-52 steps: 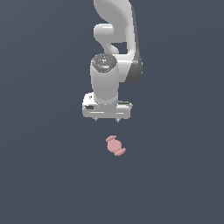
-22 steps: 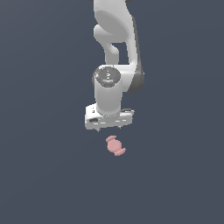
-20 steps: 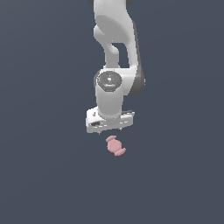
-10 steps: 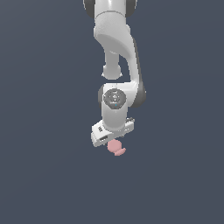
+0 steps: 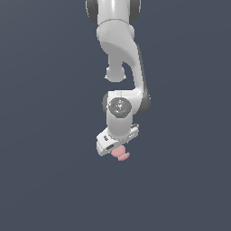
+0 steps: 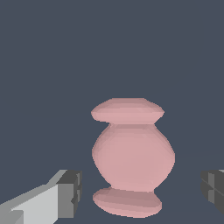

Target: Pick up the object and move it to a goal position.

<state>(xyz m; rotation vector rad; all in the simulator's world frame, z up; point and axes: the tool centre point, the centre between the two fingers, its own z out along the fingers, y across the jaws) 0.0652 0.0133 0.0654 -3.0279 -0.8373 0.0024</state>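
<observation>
Descending since the earlier frames, the gripper [image 6: 138, 192] now straddles the pink candy-shaped object [image 6: 131, 155], which lies on the dark floor [image 5: 49, 180] between its spread, unclenched fingers [image 6: 70, 192]; closing them looks like the next step

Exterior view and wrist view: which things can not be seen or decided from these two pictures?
- Exterior view: the gripper fingertips are hidden behind the hand body, and it covers part of the pink object.
- Wrist view: both fingers are cut off by the picture's edges, so their gap to the object is shown only in part.
- No goal marker appears in either view.
</observation>
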